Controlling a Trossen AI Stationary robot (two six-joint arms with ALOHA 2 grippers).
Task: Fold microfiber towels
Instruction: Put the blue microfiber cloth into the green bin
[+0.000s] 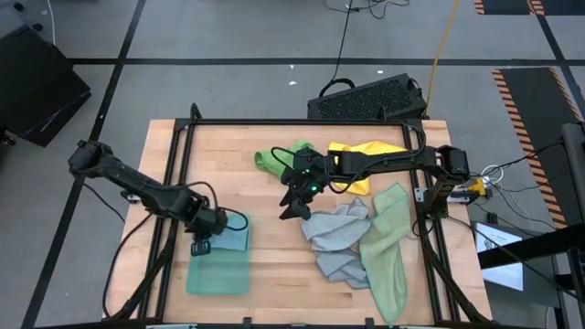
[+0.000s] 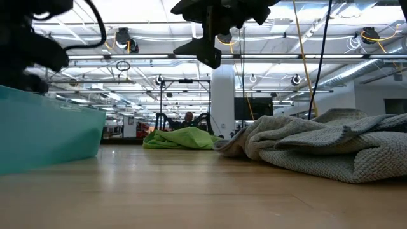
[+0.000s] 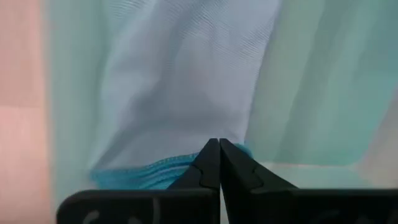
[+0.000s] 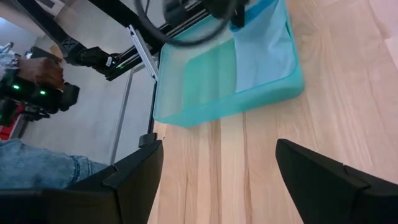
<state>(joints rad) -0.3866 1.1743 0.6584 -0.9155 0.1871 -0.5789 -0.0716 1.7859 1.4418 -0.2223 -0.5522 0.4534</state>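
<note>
Left gripper (image 1: 208, 224) pinches the light blue towel (image 1: 233, 236) edge shut; right gripper (image 1: 294, 196) hovers wide open. Such a thin hem could slip free and spoil the fold on the teal towel (image 1: 218, 272)

Soft matt cloth towels (image 1: 352, 239) lie on a smooth wooden table (image 1: 274, 265).

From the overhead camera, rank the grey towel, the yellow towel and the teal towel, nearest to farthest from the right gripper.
From the right gripper:
1. Grey towel, just beside it, toward the table's right.
2. Yellow towel, at the far edge.
3. Teal towel, across on the left side.
</note>
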